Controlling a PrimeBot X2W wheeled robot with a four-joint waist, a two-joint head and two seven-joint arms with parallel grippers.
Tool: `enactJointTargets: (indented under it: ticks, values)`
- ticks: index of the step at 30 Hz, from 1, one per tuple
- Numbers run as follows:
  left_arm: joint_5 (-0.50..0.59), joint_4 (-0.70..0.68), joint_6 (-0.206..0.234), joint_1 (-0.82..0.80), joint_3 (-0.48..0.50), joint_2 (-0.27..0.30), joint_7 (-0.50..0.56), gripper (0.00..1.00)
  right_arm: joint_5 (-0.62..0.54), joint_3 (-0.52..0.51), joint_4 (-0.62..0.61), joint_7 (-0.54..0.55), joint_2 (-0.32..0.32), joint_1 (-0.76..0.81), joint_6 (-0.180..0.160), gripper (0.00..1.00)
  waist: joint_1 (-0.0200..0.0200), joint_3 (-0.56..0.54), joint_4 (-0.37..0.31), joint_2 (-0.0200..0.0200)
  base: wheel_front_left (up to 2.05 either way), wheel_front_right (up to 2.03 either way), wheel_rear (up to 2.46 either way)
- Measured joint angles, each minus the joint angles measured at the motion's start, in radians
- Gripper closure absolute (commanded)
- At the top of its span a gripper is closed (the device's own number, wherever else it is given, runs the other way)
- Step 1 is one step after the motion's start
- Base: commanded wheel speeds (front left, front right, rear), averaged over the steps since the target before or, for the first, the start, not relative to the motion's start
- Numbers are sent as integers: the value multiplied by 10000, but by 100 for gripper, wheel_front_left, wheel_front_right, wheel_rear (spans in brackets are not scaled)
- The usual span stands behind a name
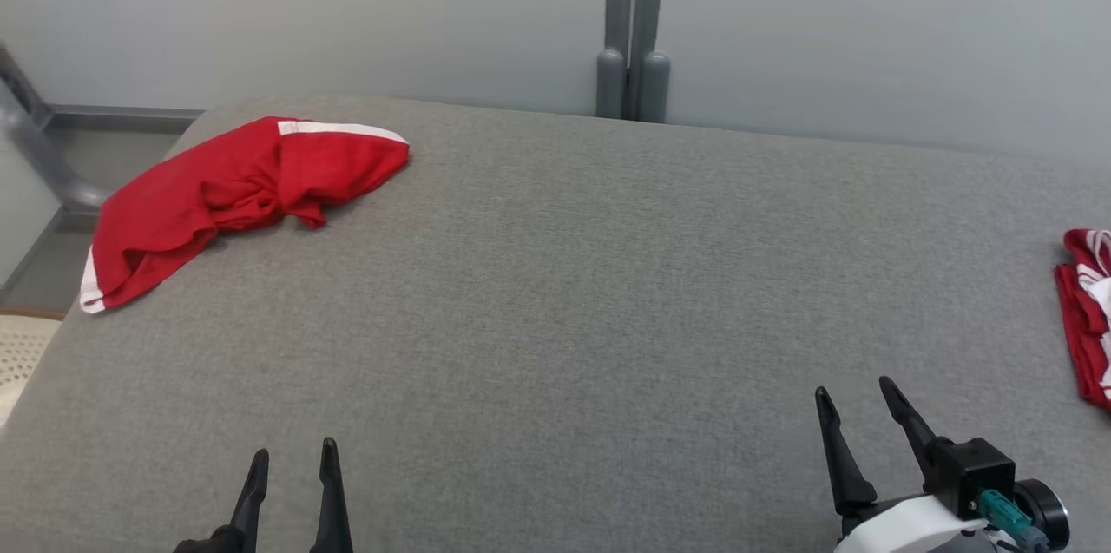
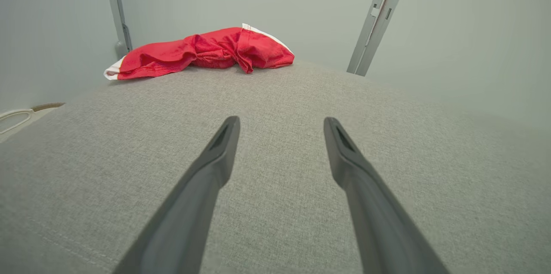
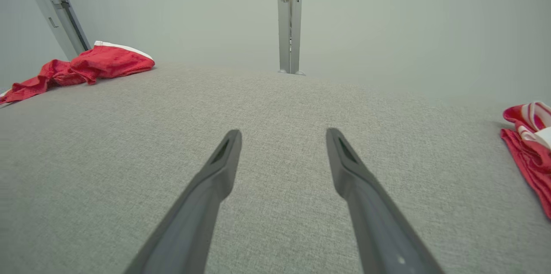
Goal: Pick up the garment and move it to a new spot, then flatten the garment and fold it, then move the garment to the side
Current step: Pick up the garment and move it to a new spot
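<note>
Red garment crumpled at far-left corner of grey fabric surface | left gripper jaws spread, empty, well apart from it | right gripper jaws spread, empty | red-and-white cloth lying at the surface's right edge

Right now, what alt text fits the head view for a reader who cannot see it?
A crumpled red garment with white trim lies at the far left corner of a grey fabric surface. The left claw and right claw sit open and empty near the bottom; a second red-and-white garment shows at the right edge.
</note>
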Motion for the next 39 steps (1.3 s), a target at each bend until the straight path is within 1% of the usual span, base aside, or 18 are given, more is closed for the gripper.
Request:
enactJointTargets:
  ticks: [4, 7, 11, 13, 17, 19, 20, 22, 24, 26, 28, 30, 31, 34, 37, 39]
  values:
    - [-23, -96, 19, 92, 71, 2, 0, 0, 4, 35, 10, 0, 17, -55, 0, 0, 0, 21, 497, 0, 0, 0, 0]
    - [-33, -240, 25, 48, 54, 4, 0, 0, 48, 48, -15, 0, -6, -56, 0, 0, 0, 144, 665, 0, 0, 0, 0]
    - [-151, -330, -69, -735, -113, 4, -2, 0, 63, -31, -117, 0, -203, -315, 0, 0, 0, 492, 749, 0, 0, 0, 0]
    - [-431, -151, -134, -1292, -190, 0, 0, 0, 63, -71, -194, 0, -366, -608, 0, 0, 0, 739, 768, 0, 0, 0, 0]
    - [-454, 784, -343, -2947, -257, 2, 0, 0, 77, -165, -384, 0, -755, -1392, 0, 0, 0, 1416, 764, 0, 0, 0, 0]
    - [-491, 1507, -387, -3863, -228, 6, 0, 0, 111, -284, -466, 0, -905, -1715, 0, 0, 0, 1805, 728, 0, 0, 0, 0]
    - [-717, 1921, -426, -4376, -171, 2, 59, 0, 153, -345, -514, 0, -989, -1899, 0, 0, 0, 2041, 697, 0, 0, 0, 0]
    - [-917, 2566, -447, -5375, -27, 35, 355, 0, 180, -443, -577, 0, -1127, -2201, 0, 0, 1, 2478, 617, 0, 0, 0, 0]
    - [-940, 3365, -460, -6456, -21, 305, 997, 0, 240, -451, -575, 0, -1231, -2509, 0, 0, 1, 3003, 486, 0, 0, 0, 0]
    - [-892, 3986, -290, -7228, 88, 564, 1319, 0, 257, -403, -504, 0, -1338, -2704, 0, 0, 1, 3487, 313, 0, 0, 0, 0]
    - [-886, 4692, -219, -7994, 207, 838, 1716, 0, 288, -422, -495, 0, -1440, -2903, 0, 0, 1, 3987, 87, 0, 0, 0, 0]
    - [-963, 5227, -44, -8641, 393, 1005, 1862, 0, 326, -428, -512, 0, -1551, -3004, 0, 0, 2, 4373, -135, 0, 0, 0, 0]
    - [-918, 5536, 46, -9002, 414, 1189, 1944, 0, 328, -418, -527, 0, -1618, -3019, 0, 0, 2, 4568, -269, 0, 0, 0, 0]
    - [-627, 6364, 368, -9880, 393, 1728, 2263, 0, 410, -366, -623, 0, -1814, -3024, 0, 0, 2, 5013, -652, 0, 0, 0, 0]
    - [-690, 6964, 736, -10692, 617, 1979, 2429, 0, 502, -290, -792, 0, -2011, -3024, 0, 0, 2, 5417, -982, 0, 0, 0, 0]
    - [-637, 7252, 1018, -11244, 709, 2205, 2359, 0, 537, -307, -922, 0, -2151, -3016, 0, 0, 2, 5680, -1148, 0, 0, 0, 0]
